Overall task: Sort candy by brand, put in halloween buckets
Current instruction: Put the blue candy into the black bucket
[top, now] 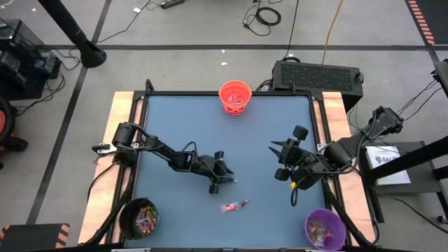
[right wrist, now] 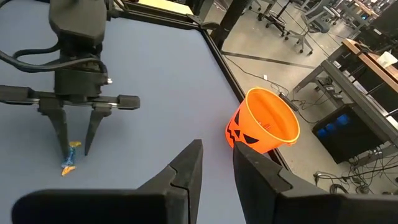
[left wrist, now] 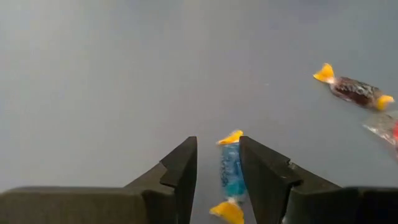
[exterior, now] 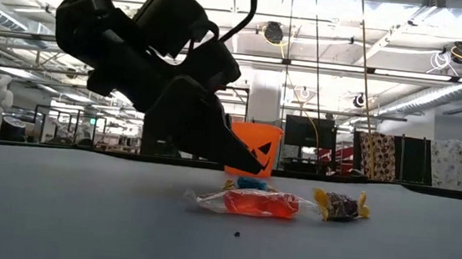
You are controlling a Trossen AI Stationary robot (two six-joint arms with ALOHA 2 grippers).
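Observation:
A blue candy (left wrist: 231, 176) with yellow twisted ends lies flat on the blue table. My left gripper (left wrist: 217, 142) is low over it, open, one finger on each side of the candy (right wrist: 69, 155). Whether a finger touches it I cannot tell. A red candy (exterior: 260, 203) and a dark candy with yellow ends (left wrist: 356, 91) lie nearby, toward the near edge. The orange bucket (top: 235, 96) stands at the far edge, the black bucket (top: 138, 217) at the near left and the purple bucket (top: 325, 228) at the near right. My right gripper (right wrist: 217, 146) hangs high at the right, narrowly open and holding nothing.
The black and purple buckets hold several sweets, and the orange bucket (right wrist: 264, 123) holds some too. A raised dark rim (top: 315, 119) runs round the table. Bare blue tabletop (top: 182, 126) spreads between the arms and toward the far edge.

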